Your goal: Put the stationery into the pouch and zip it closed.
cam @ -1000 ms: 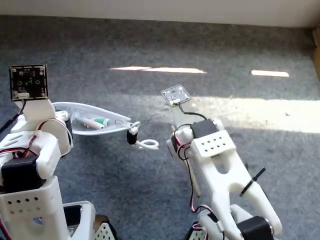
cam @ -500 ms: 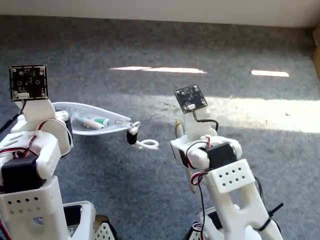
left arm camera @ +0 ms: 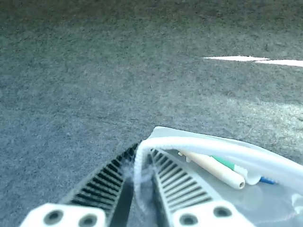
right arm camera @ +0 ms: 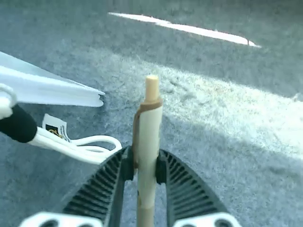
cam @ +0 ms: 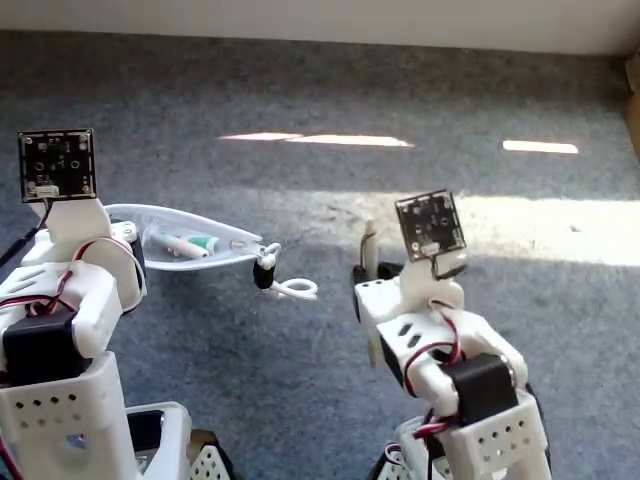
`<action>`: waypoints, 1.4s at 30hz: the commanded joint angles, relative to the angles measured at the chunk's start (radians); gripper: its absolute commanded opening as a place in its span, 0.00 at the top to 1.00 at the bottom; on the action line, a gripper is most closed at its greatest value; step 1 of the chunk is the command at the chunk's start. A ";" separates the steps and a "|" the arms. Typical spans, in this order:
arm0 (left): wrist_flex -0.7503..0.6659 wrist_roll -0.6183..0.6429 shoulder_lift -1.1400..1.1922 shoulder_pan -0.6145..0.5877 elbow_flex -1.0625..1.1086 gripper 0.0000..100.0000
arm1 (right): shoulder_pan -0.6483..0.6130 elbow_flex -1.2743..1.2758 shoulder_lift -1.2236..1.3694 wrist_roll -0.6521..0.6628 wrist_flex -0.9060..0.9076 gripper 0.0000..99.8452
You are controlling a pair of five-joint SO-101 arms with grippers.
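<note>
Grey carpet is seen on the surface (cam: 300,90). A pen (right arm camera: 149,118) is gripped upright by the right pincer (right arm camera: 143,161), apart from the pouch (cam: 190,262). The pouch's edge is clamped by the left pincer (left arm camera: 142,156), with stationery (left arm camera: 215,171) inside.

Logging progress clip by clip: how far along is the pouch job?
Done: a cream pen and a green marker lie inside the clear plastic pouch, pinched by the left gripper. In hand: the right gripper clamps a beige pen. Left: insert it, zip up.
</note>
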 commanded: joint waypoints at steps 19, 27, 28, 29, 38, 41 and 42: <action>-0.018 0.002 0.010 -0.010 0.027 0.99 | 0.005 -0.015 -0.344 -0.005 -0.357 0.99; -0.018 0.002 0.010 -0.010 0.027 0.99 | -0.030 -0.018 -0.338 -0.002 -0.555 0.99; -0.018 0.000 0.010 -0.010 0.025 0.99 | -0.051 -0.018 -0.338 -0.002 -0.572 0.99; -0.018 0.000 0.010 -0.010 0.024 0.99 | -0.079 -0.018 -0.338 -0.002 -0.585 0.99; -0.018 0.000 0.010 -0.010 0.024 0.99 | -0.423 -0.016 -0.337 -0.009 -0.777 0.99; -0.018 0.000 0.010 -0.010 0.024 0.99 | -0.470 -0.008 -0.335 -0.009 -0.885 0.99; -0.018 0.000 0.010 -0.010 0.024 0.99 | -0.476 -0.005 -0.334 -0.009 -0.928 0.99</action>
